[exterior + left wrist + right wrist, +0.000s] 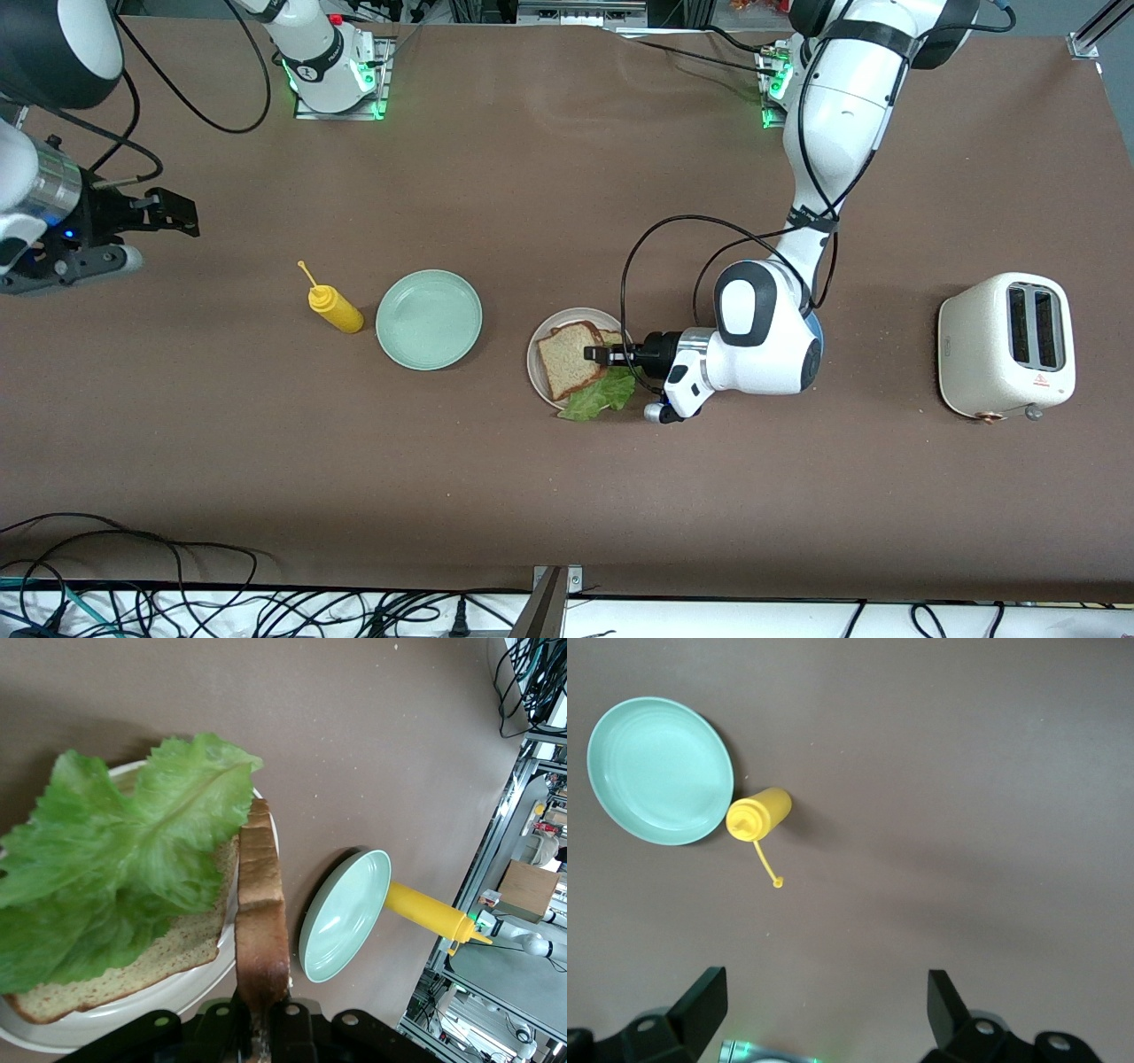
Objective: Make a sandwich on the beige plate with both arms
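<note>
Left end effector (599, 354) over the round pale beige plate (539, 356), clamped on the edge of a brown dark-crusted bread slice (570, 358), ruffled green lettuce leaf (601, 395) overhanging the plate's rim nearest the front camera, right end effector (180, 213) waiting with fingers apart over bare brown surface (549, 496).

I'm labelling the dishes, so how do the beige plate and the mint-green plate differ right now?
The beige plate carries bread and lettuce; the mint-green plate carries nothing. The beige plate is pale off-white, the mint-green plate light green. The left tool holds a bread slice over the beige plate; no tool is over the mint-green plate. Both are round, shallow and flat on the table.
</note>
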Motion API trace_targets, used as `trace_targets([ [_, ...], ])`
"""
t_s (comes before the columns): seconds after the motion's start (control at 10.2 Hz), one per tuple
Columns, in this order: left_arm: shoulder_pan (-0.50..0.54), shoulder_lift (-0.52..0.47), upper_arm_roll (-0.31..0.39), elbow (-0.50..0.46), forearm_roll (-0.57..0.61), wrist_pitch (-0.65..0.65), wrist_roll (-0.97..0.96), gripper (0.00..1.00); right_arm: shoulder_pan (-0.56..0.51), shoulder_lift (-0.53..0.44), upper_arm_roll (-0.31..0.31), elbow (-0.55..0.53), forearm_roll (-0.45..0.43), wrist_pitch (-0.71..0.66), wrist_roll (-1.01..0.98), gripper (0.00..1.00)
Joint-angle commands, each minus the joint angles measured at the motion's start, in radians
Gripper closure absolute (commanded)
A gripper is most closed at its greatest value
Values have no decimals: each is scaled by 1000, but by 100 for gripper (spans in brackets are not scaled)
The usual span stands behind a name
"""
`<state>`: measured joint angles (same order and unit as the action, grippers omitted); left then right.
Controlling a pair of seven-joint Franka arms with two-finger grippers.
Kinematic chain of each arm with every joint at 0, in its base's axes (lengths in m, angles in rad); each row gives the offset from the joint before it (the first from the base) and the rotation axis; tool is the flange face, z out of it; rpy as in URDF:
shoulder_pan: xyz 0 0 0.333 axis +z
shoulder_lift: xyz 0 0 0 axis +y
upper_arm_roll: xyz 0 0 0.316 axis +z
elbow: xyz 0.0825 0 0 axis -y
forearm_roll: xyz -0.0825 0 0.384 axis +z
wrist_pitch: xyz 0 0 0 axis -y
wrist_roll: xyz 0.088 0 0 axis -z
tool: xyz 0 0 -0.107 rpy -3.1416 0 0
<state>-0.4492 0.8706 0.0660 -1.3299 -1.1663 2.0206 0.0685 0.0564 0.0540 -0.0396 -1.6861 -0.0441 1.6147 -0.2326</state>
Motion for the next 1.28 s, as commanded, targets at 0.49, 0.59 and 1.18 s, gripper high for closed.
trace_targets([
  [0.49,59,33,11,0,-27,3,260,6,-73,-164,-3,-139,4,85,79,0],
  [0.59,72,31,12,0,-26,-2,258,0,-55,-174,-5,-136,3,70,114,0],
  [1.18,151,-22,15,3,210,-54,196,0,-38,-168,-19,-127,70,79,383,0],
])
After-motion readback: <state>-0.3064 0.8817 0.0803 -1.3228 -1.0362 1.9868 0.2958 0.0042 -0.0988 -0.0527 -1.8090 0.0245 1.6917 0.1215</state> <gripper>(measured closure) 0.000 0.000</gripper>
